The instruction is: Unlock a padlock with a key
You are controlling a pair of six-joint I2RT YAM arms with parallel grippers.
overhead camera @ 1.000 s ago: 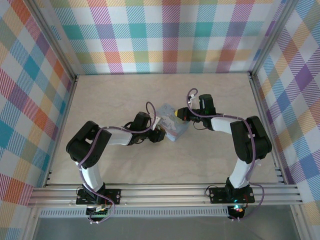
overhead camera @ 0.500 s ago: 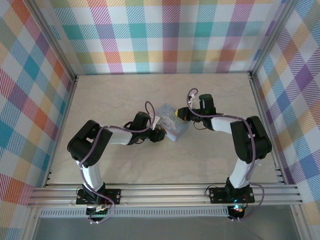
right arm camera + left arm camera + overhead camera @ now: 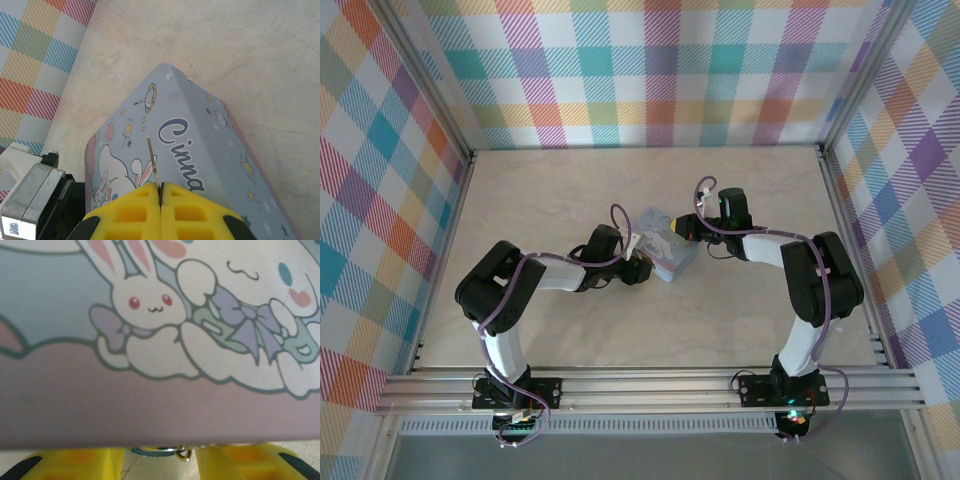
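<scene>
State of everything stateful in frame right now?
Pale blue rectangular cartoon tin: lid looks shut.
Thin silvery key: pinched, tip over the tin.
Right end effector: shut on the key.
Left end effector: fingers apart, grip unclear.
Small silvery ring: in the left end effector's gap, rest hidden.

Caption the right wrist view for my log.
Right gripper, shut, pinches a thin silvery key over the pale blue cartoon tin.

Slender silvery key (image 3: 151, 159), blade pointing out over the tin (image 3: 210, 130) (base pinched in the right gripper (image 3: 160, 189))
</scene>
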